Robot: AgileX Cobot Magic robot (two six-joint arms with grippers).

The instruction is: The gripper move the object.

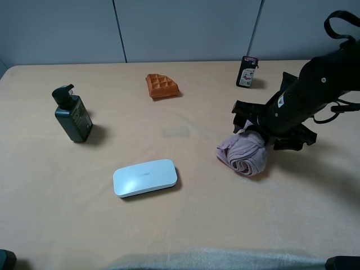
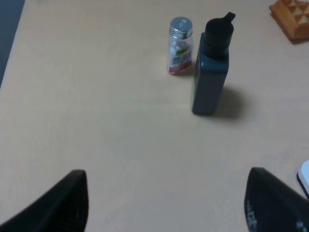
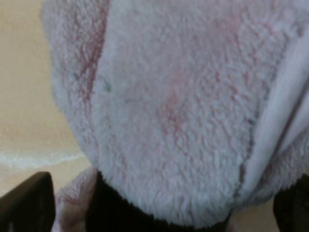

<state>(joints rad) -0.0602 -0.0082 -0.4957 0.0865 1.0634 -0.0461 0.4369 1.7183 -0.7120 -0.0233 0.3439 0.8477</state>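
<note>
The right gripper (image 1: 251, 130) reaches in from the right edge of the counter (image 1: 197, 225) and sits over the far end of the object (image 1: 244, 153). The pink towel lies on the right half of the counter, about midway between the far and near edges. Its long way runs from the far edge toward the near edge. The rolled, swirly end faces the near edge and the other end is tucked under the claw.

Only the right wrist view shows the claw up close. The fluffy object (image 3: 174, 106) fills that picture, with one dark finger on each side of it, far apart. They do not squeeze it yet.

The left gripper (image 2: 166, 203) shows only in the left wrist view. Its fingers are spread wide and hold nothing. That view alone also shows a small clear jar (image 2: 181, 46) just beside the dark pump bottle (image 2: 211, 67).

Only the high view shows the whole white case (image 1: 145, 177) and the orange waffle (image 1: 163, 86), both well apart from the towel.
</note>
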